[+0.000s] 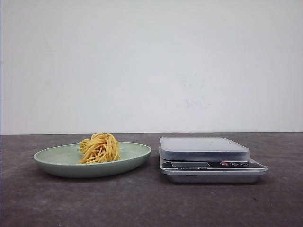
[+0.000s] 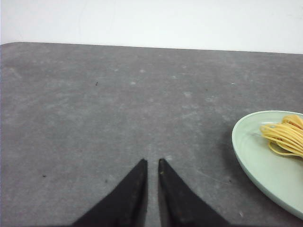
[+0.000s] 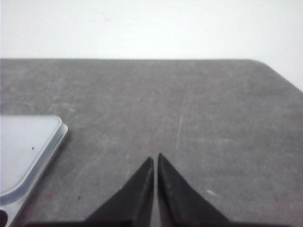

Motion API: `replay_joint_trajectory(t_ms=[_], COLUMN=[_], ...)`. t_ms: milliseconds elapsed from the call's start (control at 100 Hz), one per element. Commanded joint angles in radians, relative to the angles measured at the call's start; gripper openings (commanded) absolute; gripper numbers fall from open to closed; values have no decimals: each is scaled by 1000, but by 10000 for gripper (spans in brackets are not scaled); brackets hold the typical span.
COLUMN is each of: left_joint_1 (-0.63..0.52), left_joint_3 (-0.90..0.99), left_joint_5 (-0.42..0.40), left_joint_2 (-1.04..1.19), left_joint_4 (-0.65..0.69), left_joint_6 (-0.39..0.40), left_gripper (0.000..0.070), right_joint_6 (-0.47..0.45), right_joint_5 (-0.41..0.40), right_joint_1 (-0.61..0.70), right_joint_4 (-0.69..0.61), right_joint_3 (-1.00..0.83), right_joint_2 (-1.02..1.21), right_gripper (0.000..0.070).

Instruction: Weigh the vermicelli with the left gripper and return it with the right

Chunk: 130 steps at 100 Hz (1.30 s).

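The noodle nest [image 1: 99, 148] at lower left looks light, springy, loose; grip its middle. Left pincer [image 2: 152, 164] and right pincer [image 3: 155, 160] are clenched, empty.

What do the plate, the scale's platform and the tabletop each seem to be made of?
Plate: pale green, smooth with a soft sheen, likely glazed ceramic or melamine.
Platform: silvery grey, flat, rounded corners, probably brushed metal or metallic-look plastic.
Tabletop: dark grey, matte, mottled with pale scuffs; stone-like laminate or a mat, hard to tell.

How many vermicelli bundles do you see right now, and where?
1. A single vermicelli nest lies on the green plate, left of the scale, whose platform is bare. More strands could be hidden behind the nest.
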<state>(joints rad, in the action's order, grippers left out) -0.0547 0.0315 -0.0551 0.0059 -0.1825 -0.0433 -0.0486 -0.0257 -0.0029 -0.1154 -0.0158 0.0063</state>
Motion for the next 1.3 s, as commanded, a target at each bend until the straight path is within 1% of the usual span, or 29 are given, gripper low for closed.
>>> replay_joint_trajectory(t_ms=[0, 150, 210, 250, 330, 380, 440, 510, 540, 580, 620, 740, 780, 840, 900, 960, 980, 1000, 1030, 1060, 1080, 1110, 1130, 1140, 1150, 1160, 1190, 1230, 1290], left_joint_1=[1, 1, 2, 1, 1, 1, 1, 1, 1, 1, 1, 1, 2, 1, 1, 1, 1, 1, 1, 1, 1, 1, 1, 1, 1, 1, 1, -2, -14], left_joint_3=[-18, -18, -18, -18, -17, -17, -17, -13, 0, 27, 64, 235, 311, 433, 549, 647, 674, 698, 729, 755, 770, 792, 807, 814, 821, 827, 843, 863, 888], left_joint_5=[0, -2, -9, -8, 8, 10, 31, 57, 62, 60, 54, 69, 91, 125, 167, 219, 240, 262, 304, 346, 372, 402, 416, 422, 428, 434, 450, 473, 487], left_joint_2=[-1, -1, -1, -1, -1, -1, -1, -1, -1, 1, 12, 111, 163, 249, 335, 409, 430, 449, 476, 500, 514, 536, 550, 557, 565, 572, 591, 617, 661], left_joint_4=[-3, -5, 2, 8, 16, 35, 77, 164, 191, 203, 200, 156, 153, 142, 108, 62, 50, 40, 37, 40, 42, 43, 41, 40, 39, 37, 33, 29, 18], left_joint_6=[6, 7, 8, -9, -85, -116, -159, -245, -295, -365, -417, -497, -493, -452, -415, -396, -393, -393, -393, -394, -396, -398, -398, -397, -397, -397, -397, -399, -399], left_gripper=[0, 0, 0, 0, 0, 0, 0, 3, 6, 9, 10, 10, 10, 10, 10, 13, 30, 64, 155, 267, 333, 386, 394, 393, 393, 393, 390, 391, 391], right_joint_6=[3, 2, -13, -34, -61, -87, -120, -158, -176, -194, -209, -219, -225, -230, -229, -221, -217, -210, -199, -191, -185, -178, -177, -178, -178, -178, -178, -182, -183], right_joint_5=[-1, -1, -2, -3, -12, -13, -40, -87, -102, -112, -112, -106, -104, -104, -107, -117, -128, -144, -172, -197, -210, -225, -233, -239, -241, -248, -259, -274, -285], right_joint_1=[-1, -1, -1, 0, 0, 0, 0, 0, 0, 1, 1, 1, 1, 1, 1, 1, 1, 1, 1, 1, 1, 1, 1, 1, 1, 1, 1, 1, 2], right_joint_4=[10, 10, 10, 9, 12, 21, 52, 88, 88, 76, 51, -53, -90, -129, -161, -188, -195, -200, -205, -209, -209, -209, -208, -208, -208, -208, -207, -207, -208], right_joint_3=[3, 3, 3, 3, 3, 2, 1, -14, -31, -63, -103, -261, -320, -406, -486, -555, -576, -594, -621, -647, -661, -682, -695, -704, -707, -716, -731, -754, -787], right_joint_2=[-2, -2, -2, -2, -2, -2, -2, -2, -2, -2, 1, 34, 61, 111, 159, 204, 218, 231, 249, 267, 278, 293, 302, 309, 311, 319, 332, 351, 381], right_gripper=[8, 8, 7, 7, 7, 7, 7, 7, 7, 7, 7, 6, 6, 6, 6, 6, 6, 7, 12, 33, 68, 148, 210, 257, 273, 315, 365, 403, 409])
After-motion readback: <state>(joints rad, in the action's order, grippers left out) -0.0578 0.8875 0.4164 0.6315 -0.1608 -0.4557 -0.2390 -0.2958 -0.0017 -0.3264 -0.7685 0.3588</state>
